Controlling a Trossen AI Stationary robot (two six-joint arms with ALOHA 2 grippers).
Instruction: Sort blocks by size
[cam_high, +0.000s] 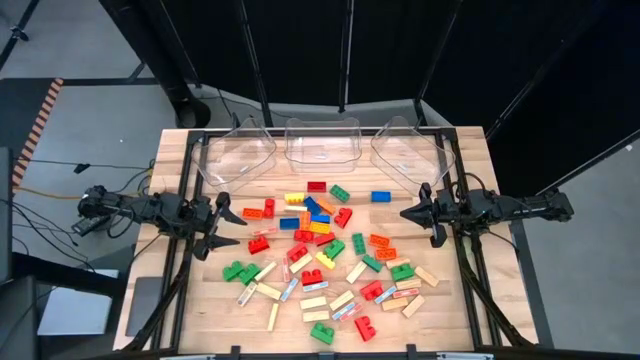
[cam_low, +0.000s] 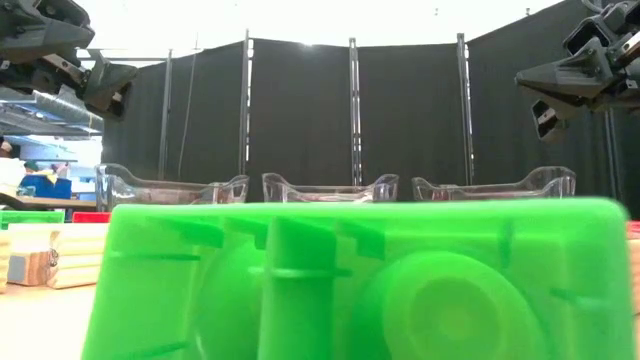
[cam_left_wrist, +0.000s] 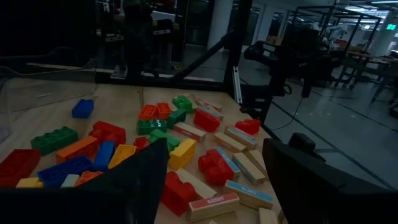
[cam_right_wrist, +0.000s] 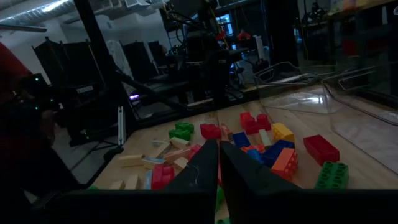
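The blocks (cam_high: 320, 250) lie scattered flat over the middle of the wooden table: red, green, blue, yellow and orange studded bricks and tan wooden bars. In the low view one green brick (cam_low: 360, 280) lies right before the camera. My left gripper (cam_high: 225, 220) hovers level at the table's left side, open, with nothing between its fingers; the pile shows beyond it in the left wrist view (cam_left_wrist: 217, 186). My right gripper (cam_high: 405, 213) hovers level at the right side, shut and empty, pointing at the pile (cam_right_wrist: 217, 168). Both stand clear above the table.
Three clear plastic bins (cam_high: 240, 150), (cam_high: 322, 140), (cam_high: 405, 145) stand in a row along the far edge. A black frame (cam_high: 200, 135) runs around the table. Bare wood lies between the bins and the pile.
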